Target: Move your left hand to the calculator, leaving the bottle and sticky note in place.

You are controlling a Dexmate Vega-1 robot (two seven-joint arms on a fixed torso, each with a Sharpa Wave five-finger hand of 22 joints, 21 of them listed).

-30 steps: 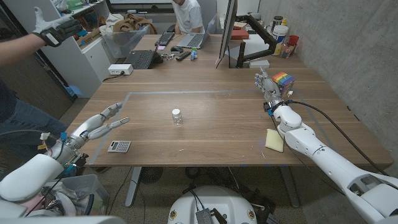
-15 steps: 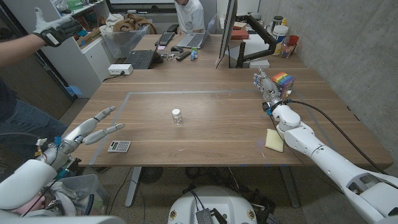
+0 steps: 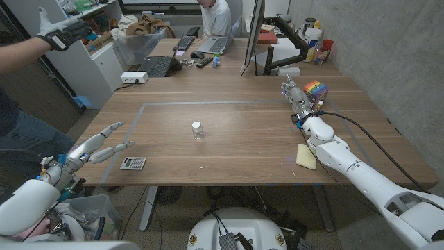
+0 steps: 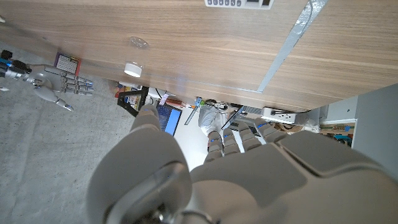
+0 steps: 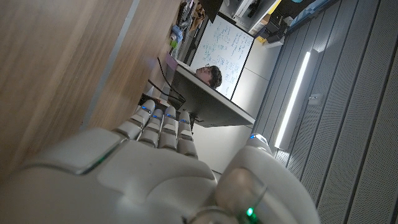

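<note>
1. Overall, the tabletop (image 3: 229,139) carried all three task things well apart, so a reach to one did not need to cross the others.
2. At the tabletop's right edge, the right hand (image 3: 297,97) stood with fingers straight and close together, holding nothing, well clear of the work; a multicoloured cube (image 3: 316,91) stood just beside it.
3. Over the tabletop's near left corner, the left hand (image 3: 104,144) hovered with fingers apart and empty, pointing inward; it was judged ready to settle on its target.
4. Nearby, the calculator (image 3: 132,163) lay flat close to the near edge, just beside the left fingertips and not yet touched; nothing stood between them.
5. Along the near right edge, the sticky note (image 3: 306,156) lay beside the right forearm, far from the left hand's path.
6. At the tabletop's middle, the bottle (image 3: 198,130) stood upright, away from the calculator, so a short reach should leave it undisturbed.
</note>
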